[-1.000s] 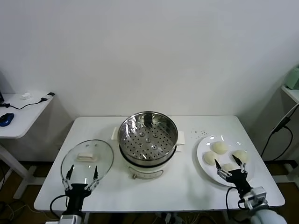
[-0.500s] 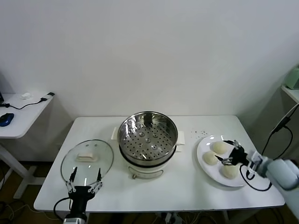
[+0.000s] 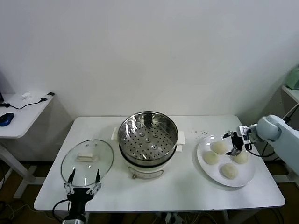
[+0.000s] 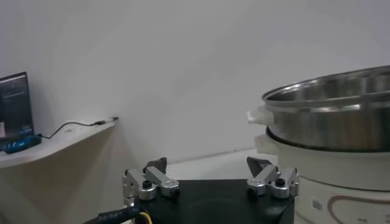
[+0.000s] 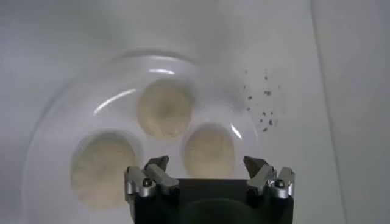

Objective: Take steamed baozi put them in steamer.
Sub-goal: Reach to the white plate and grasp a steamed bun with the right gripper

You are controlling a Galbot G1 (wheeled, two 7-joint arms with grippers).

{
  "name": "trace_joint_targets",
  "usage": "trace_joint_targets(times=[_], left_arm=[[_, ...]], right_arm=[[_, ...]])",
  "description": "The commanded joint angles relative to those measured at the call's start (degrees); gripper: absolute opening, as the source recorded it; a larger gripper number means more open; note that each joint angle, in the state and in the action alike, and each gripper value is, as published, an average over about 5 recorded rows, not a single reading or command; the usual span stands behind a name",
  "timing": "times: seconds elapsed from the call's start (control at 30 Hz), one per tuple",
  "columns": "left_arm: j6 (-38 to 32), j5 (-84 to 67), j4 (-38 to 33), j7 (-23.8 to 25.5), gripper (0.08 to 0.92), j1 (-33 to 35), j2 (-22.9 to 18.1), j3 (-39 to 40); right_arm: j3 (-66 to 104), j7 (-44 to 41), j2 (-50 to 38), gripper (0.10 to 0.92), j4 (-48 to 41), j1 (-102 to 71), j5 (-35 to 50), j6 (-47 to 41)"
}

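Observation:
Four cream-white steamed baozi lie on a white plate (image 3: 202, 164) at the table's right; the nearest to my gripper are one (image 3: 218, 147) and another (image 3: 241, 157). My right gripper (image 3: 232, 143) hovers open over the plate's far part, reaching in from the right. In the right wrist view my right gripper (image 5: 206, 164) has one baozi (image 5: 209, 149) showing between its open fingertips, with two more (image 5: 165, 108) (image 5: 102, 168) beyond. The shiny steamer (image 3: 147, 137) stands mid-table with an empty perforated floor. My left gripper (image 3: 83, 180) waits open at the front left edge, the steamer (image 4: 335, 115) off to one side.
A round glass lid (image 3: 74, 169) with a white handle lies left of the steamer, just beyond my left gripper. Dark specks (image 3: 201, 133) dot the table behind the plate. A side table (image 3: 21, 116) stands off to the left, a shelf edge at far right.
My right arm swung from the table's front edge round to the right side, and its gripper now hangs over the plate's far part. The left gripper sank slightly toward the front edge.

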Motion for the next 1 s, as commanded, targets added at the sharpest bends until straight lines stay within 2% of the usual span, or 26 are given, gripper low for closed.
trace_joint_targets(times=[0.03, 0.53, 1.0], left_arm=[[0.5, -0.3, -0.3, -0.1, 0.823, -0.2, 0.1, -0.6], [2.0, 1.4, 1.3, -1.6, 0.823, -1.7, 0.3, -0.7], [1.7, 1.4, 1.8, -1.9, 0.823, -0.8, -0.1, -0.7]], right_arm=[[-16.8, -6.2, 11.8, 0.823, -19.6, 14.4, -2.2, 4.6], [-11.8, -5.4, 20.2, 0.823, -27.7, 7.1, -4.6, 4.6], [-7.8, -5.2, 23.2, 0.823, -31.0, 4.6, -6.5, 5.5]])
